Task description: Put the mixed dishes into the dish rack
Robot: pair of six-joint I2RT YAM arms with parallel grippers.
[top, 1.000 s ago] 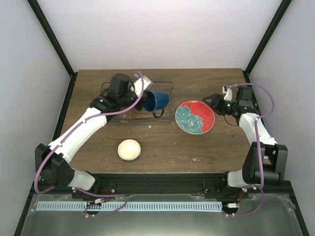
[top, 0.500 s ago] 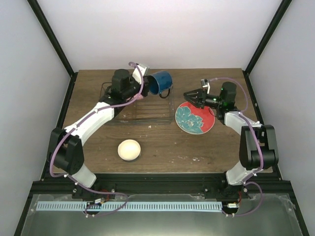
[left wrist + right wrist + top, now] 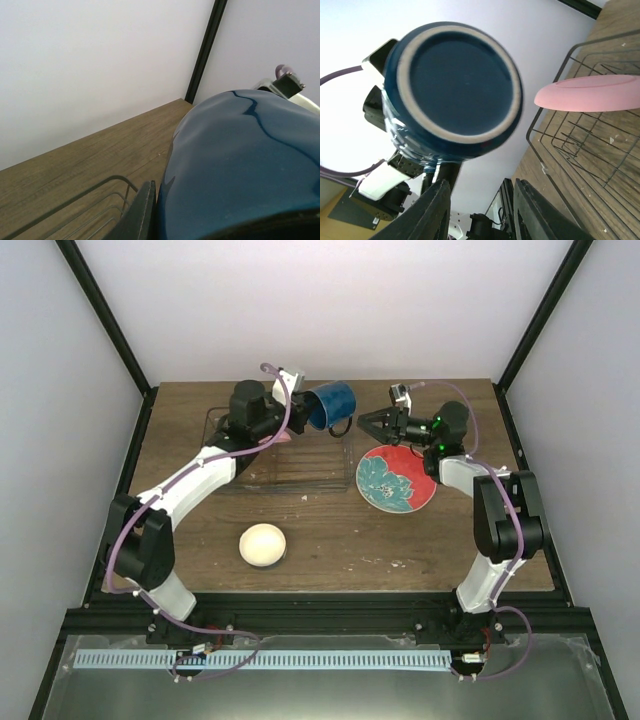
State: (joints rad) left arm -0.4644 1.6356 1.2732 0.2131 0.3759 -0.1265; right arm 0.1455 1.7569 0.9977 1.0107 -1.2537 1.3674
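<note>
Right fingers (image 3: 436, 212) nearer — dark blue mug (image 3: 455, 82) just ahead

The left arm (image 3: 190, 480) is stretching far, its left gripper (image 3: 301, 412) raised with jaws clamping the dark blue mug (image 3: 333, 403). The right arm (image 3: 500, 515) is bending sharply at the elbow and pointing its right gripper (image 3: 366, 422) left, jaws standing partly apart.

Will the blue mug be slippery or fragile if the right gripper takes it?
Probably slippery: the mug has a shiny glaze. Likely rigid but breakable, as the pale base ring suggests ceramic. Laid on its side, as held now, its round body could roll.
</note>
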